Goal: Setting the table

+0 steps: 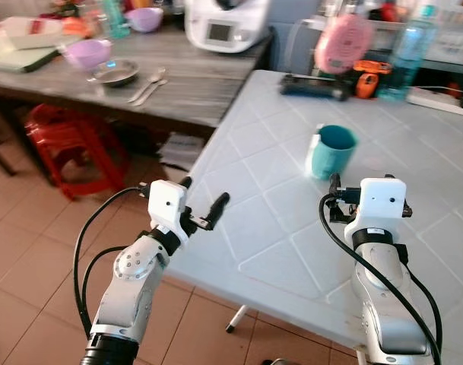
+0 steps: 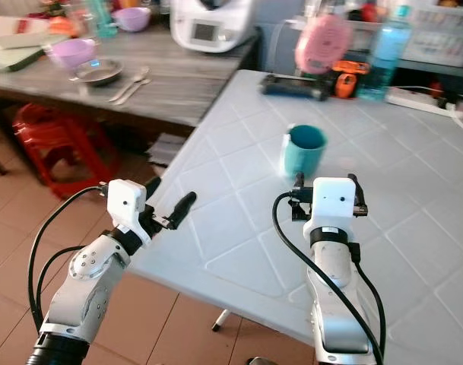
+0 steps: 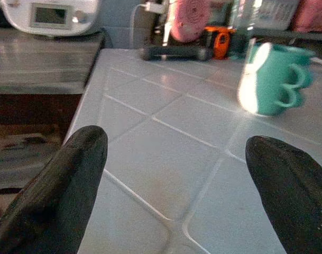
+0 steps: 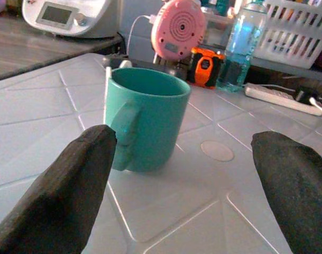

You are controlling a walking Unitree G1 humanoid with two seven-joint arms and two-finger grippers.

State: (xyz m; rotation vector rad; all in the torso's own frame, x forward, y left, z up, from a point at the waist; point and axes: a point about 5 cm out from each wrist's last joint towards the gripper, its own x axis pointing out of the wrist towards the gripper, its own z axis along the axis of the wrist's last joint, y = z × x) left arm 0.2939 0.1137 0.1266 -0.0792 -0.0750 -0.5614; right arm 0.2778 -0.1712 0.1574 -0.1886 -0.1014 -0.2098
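A teal mug [image 1: 331, 150] stands upright on the white tiled table [image 1: 277, 228], its handle turned toward me. My right gripper [image 4: 176, 185] hovers over the table just short of the mug [image 4: 145, 119], open, with nothing between its fingers. My left gripper [image 1: 204, 199] is held at the table's left front edge, also open and empty, pointing across the tiles at the mug [image 3: 272, 79]. On the grey wooden table [image 1: 193, 91] to the left lie a purple bowl [image 1: 88, 53], a metal dish [image 1: 115, 72] and two spoons [image 1: 147, 85].
Along the white table's far edge stand a pink round device [image 1: 343, 42], an orange tape measure [image 1: 366, 80], a water bottle [image 1: 406, 53] and a power strip [image 1: 444, 99]. A white appliance [image 1: 225, 23] sits on the grey table. A red stool [image 1: 68, 141] stands beneath it.
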